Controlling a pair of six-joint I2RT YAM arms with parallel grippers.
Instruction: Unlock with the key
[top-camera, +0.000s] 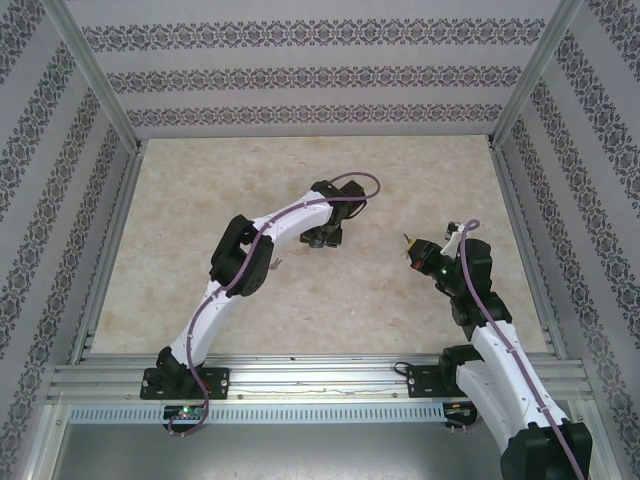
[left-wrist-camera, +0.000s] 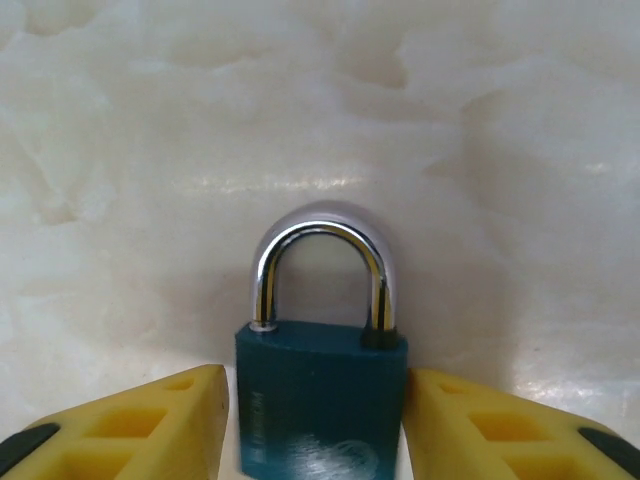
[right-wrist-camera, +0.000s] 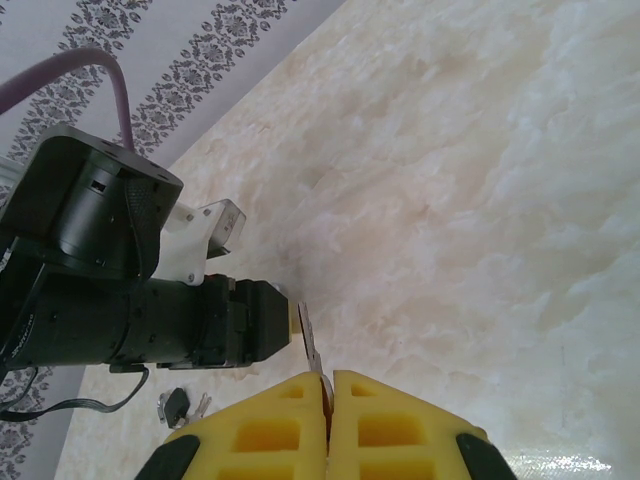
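A padlock with a dark teal body and a chrome shackle lies on the marble tabletop. Its shackle points away from my left gripper. That gripper's yellow fingers stand close on either side of the body, with a thin strip of table showing at the left one. From above, the left gripper points down at mid-table and covers the padlock. My right gripper is shut on the key, whose silver blade sticks out past the fingertips. It hovers to the right, apart from the left gripper.
A spare key set with a black head lies on the table beside the left arm. The left arm's black wrist is close to the key blade. Patterned walls with aluminium posts enclose the table.
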